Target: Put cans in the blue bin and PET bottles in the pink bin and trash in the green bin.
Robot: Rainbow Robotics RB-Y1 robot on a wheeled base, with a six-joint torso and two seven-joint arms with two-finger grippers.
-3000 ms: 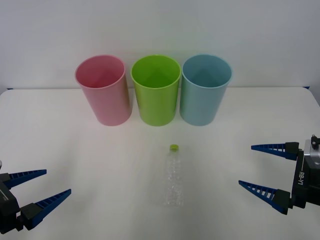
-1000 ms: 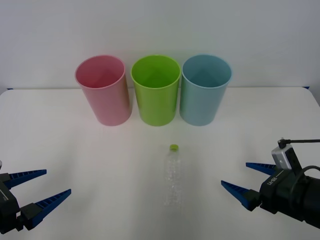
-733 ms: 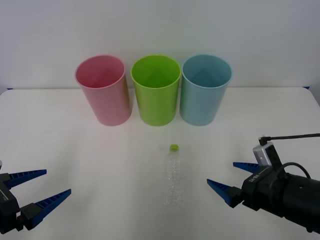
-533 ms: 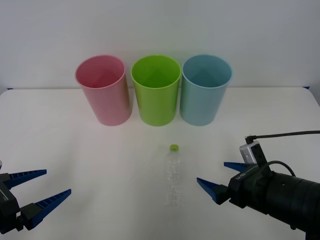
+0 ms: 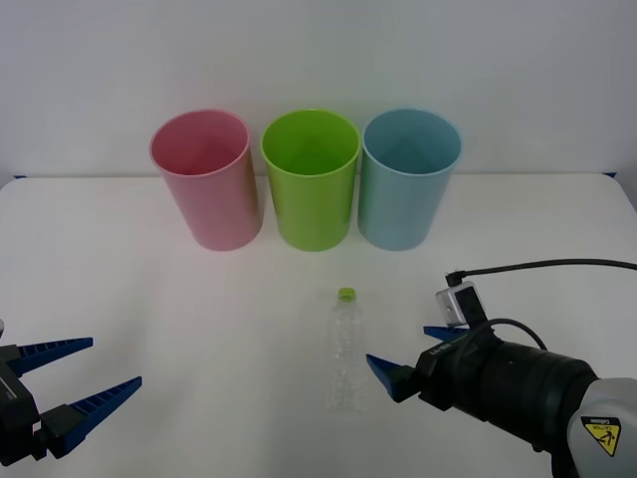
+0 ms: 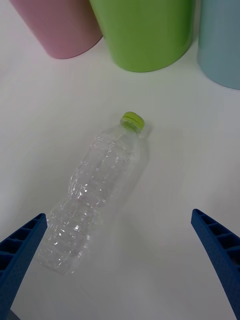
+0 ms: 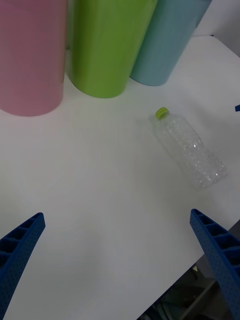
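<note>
Moving in from the right, the right pincer (image 5: 408, 357) now sits just beside the PET bottle (image 5: 346, 354), fingers wide apart and holding nothing; it seems not yet touching. The bottle lies on the white bench (image 5: 179, 299), cap toward the green bin (image 5: 310, 179). Left pincer (image 5: 75, 378) waits open at the near left.

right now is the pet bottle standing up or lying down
Lying down. The PET bottle rests on its side on the white table, cap on and pointing toward the green bin.
</note>
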